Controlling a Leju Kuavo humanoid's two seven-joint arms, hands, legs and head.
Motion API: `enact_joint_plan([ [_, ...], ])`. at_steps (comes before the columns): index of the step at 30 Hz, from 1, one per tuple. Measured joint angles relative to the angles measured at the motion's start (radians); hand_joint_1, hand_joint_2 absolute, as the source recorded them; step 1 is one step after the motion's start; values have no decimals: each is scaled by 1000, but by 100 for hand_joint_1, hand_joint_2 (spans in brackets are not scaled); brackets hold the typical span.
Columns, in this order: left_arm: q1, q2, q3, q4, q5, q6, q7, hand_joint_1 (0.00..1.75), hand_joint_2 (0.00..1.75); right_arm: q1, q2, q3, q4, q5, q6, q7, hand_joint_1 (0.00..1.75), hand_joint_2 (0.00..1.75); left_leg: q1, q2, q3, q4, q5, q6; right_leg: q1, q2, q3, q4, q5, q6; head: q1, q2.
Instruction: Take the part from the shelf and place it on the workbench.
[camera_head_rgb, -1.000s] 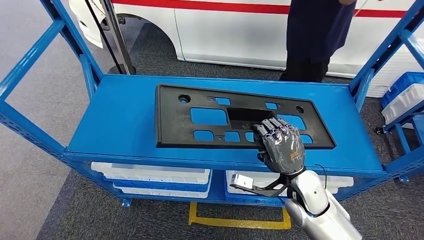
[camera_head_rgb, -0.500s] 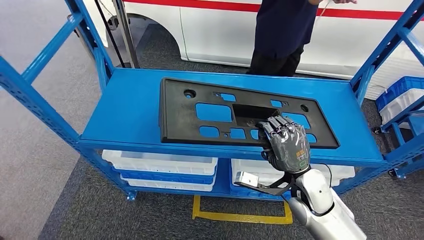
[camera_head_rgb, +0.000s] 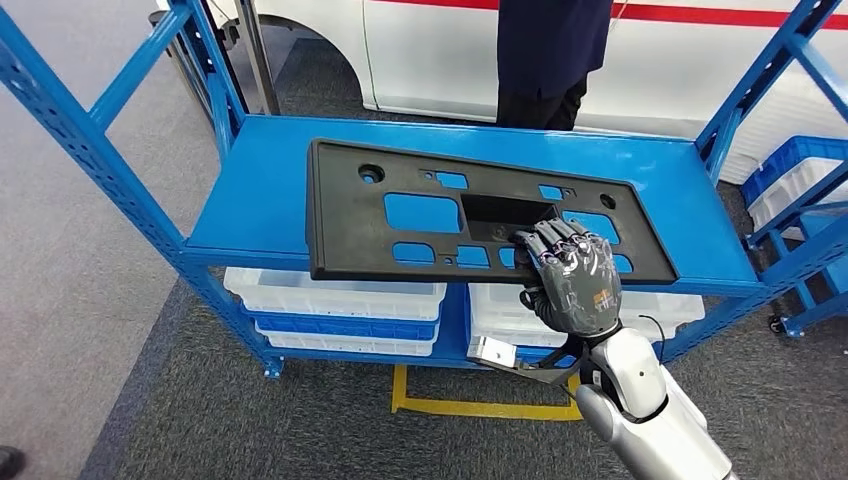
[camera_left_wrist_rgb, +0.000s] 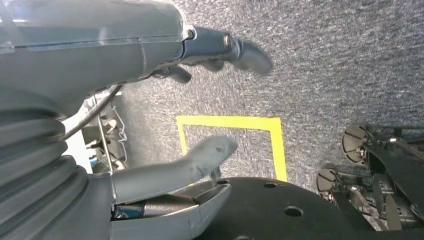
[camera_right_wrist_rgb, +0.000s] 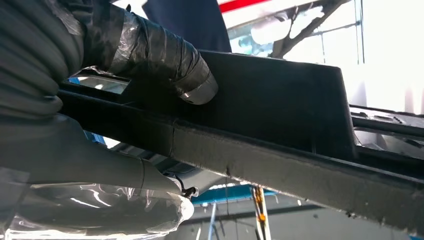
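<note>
The part is a long black plastic panel (camera_head_rgb: 345, 225) with several cut-outs, held up just above the blue shelf (camera_head_rgb: 260, 200), its near edge reaching over the shelf's front lip. My right hand (camera_head_rgb: 572, 280) grips that near edge right of centre, fingers on top. In the right wrist view the taped thumb (camera_right_wrist_rgb: 100, 165) presses on the panel's underside. My left hand (camera_left_wrist_rgb: 90, 50) hangs over grey carpet, fingers apart and holding nothing.
White and blue bins (camera_head_rgb: 340, 300) fill the level below the shelf. A person (camera_head_rgb: 545, 50) stands behind the shelf, in front of a white vehicle (camera_head_rgb: 430, 50). Blue uprights (camera_head_rgb: 90, 140) flank the shelf; blue crates (camera_head_rgb: 795, 180) stand at right. Yellow tape (camera_head_rgb: 480, 408) marks the floor.
The camera has shifted. The panel has risen a little with my right hand on it: it lay near the front of the shelf, and its near edge now overhangs the front lip.
</note>
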Motion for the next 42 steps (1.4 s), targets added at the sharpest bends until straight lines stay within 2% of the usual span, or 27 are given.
enact_joint_plan([
  [2,0,2,0,1,0,1,2,0,175,-6,2,0,0,-3,0,0,175,175,0,-1,-6,1,-7,-11,-7,-6,-6,-21,27,-4,1,0],
  [4,0,4,0,2,2,4,1,0,175,-7,5,0,-2,-9,-1,0,175,175,3,0,-26,58,-85,-27,-20,-13,-25,-36,56,-2,0,0],
  [6,1,5,0,2,5,9,-2,0,175,-4,5,0,-6,-15,-2,-1,175,175,14,1,-51,176,-179,-46,-27,-15,-56,-33,80,3,-1,0],
  [7,2,6,0,2,7,10,-3,0,175,-2,4,0,-8,-18,-2,-2,175,175,20,1,-56,231,-196,-54,-30,-17,-74,-29,90,8,-1,0],
  [9,2,8,0,2,8,11,-4,0,175,3,4,0,-10,-22,-2,-3,175,175,31,1,-32,263,-156,-70,-41,-18,-114,-13,108,19,-1,0],
  [10,2,10,0,2,9,11,-4,0,175,4,3,0,-12,-24,-2,-4,175,175,37,2,3,231,-123,-78,-47,-18,-134,-2,115,26,-1,0],
  [11,1,10,0,2,9,12,-4,0,175,6,3,0,-15,-25,-2,-4,175,175,42,2,50,170,-111,-87,-51,-18,-154,11,121,34,-2,0],
  [12,0,11,0,2,9,12,-5,0,175,6,2,0,-18,-25,-2,-4,175,175,43,0,98,99,-119,-89,-53,-18,-169,24,126,41,-3,0],
  [14,0,11,0,2,10,12,-6,0,175,7,0,0,-24,-26,-3,-4,175,175,40,-3,151,9,-154,-79,-52,-17,-186,38,139,55,-3,0],
  [16,0,11,0,2,10,11,-7,0,175,8,-3,0,-27,-26,-3,-5,175,175,37,-2,146,-2,-149,-52,-53,-15,-189,35,156,69,-3,0],
  [17,0,11,0,2,10,11,-7,0,175,10,-4,0,-27,-26,-3,-6,175,175,37,1,140,-3,-139,-41,-56,-13,-193,37,149,76,-2,0],
  [18,0,11,0,2,10,11,-7,0,175,12,-6,0,-28,-26,-3,-7,175,175,37,4,132,-6,-127,-28,-58,-11,-199,52,123,80,-2,0],
  [21,0,10,0,2,9,9,-7,0,175,14,-11,0,-30,-27,-4,-8,175,175,34,8,91,-6,-89,-7,-58,-6,-232,202,-28,84,0,0],
  [22,0,10,0,2,7,8,-7,0,175,15,-12,0,-30,-27,-4,-8,175,175,31,8,74,-5,-78,-5,-57,-5,-237,260,-55,84,-1,0],
  [23,1,10,0,2,5,6,-7,0,175,16,-12,0,-30,-27,-4,-9,175,175,28,8,58,-3,-67,-4,-56,-5,-233,298,-59,83,-1,0],
  [24,1,10,0,2,3,4,-7,0,175,16,-13,0,-31,-27,-4,-9,175,175,25,8,43,-1,-56,-4,-54,-5,-215,306,-40,79,-1,0],
  [26,0,9,-1,2,0,3,-6,0,175,14,-14,0,-32,-28,-5,-10,175,175,20,8,18,1,-37,-6,-45,-3,-135,229,7,62,-1,0],
  [28,-1,6,-1,2,1,4,-5,0,175,7,-16,-2,-38,-33,-4,-13,175,175,15,7,2,2,-19,-11,-33,-1,-30,85,2,42,-2,0],
  [30,0,5,-2,2,6,6,-6,0,175,0,-21,-6,-48,-44,-3,-17,175,175,16,6,-5,-4,2,-22,-25,-1,18,-1,-16,32,-2,0],
  [32,1,6,-1,3,13,10,-9,0,175,-2,-26,-10,-54,-53,-2,-19,175,175,16,5,-11,-13,16,-33,-27,-5,10,-19,2,28,-2,0],
  [33,2,6,-1,3,16,11,-10,0,175,-2,-28,-12,-56,-57,-2,-20,175,175,16,4,-18,-5,0,-39,-30,-8,2,-25,15,23,-2,0],
  [35,3,7,-1,4,18,10,-9,0,175,-1,-32,-16,-60,-64,2,-24,175,175,18,4,-45,71,-88,-49,-36,-14,-22,-29,41,14,-3,0],
  [37,3,8,-2,4,19,9,-7,0,175,0,-37,-21,-63,-67,4,-27,175,175,22,4,-72,200,-177,-57,-35,-15,-56,-19,60,10,-3,0],
  [38,3,8,-2,4,20,9,-7,0,175,1,-39,-23,-65,-68,5,-28,175,175,23,4,-74,250,-186,-61,-34,-15,-75,-11,68,10,-3,0],
  [40,3,8,-2,4,21,9,-6,0,175,3,-44,-25,-69,-68,6,-30,175,175,24,4,-41,267,-144,-63,-34,-16,-112,6,83,13,-3,0],
  [41,2,8,-2,4,20,8,-5,0,175,5,-46,-26,-72,-68,9,-31,175,175,23,4,0,227,-117,-60,-34,-16,-130,15,90,15,-3,0],
  [42,1,9,-2,4,19,8,-4,0,175,5,-49,-27,-77,-68,14,-33,175,175,22,4,53,161,-111,-56,-33,-15,-145,24,96,18,-3,0],
])
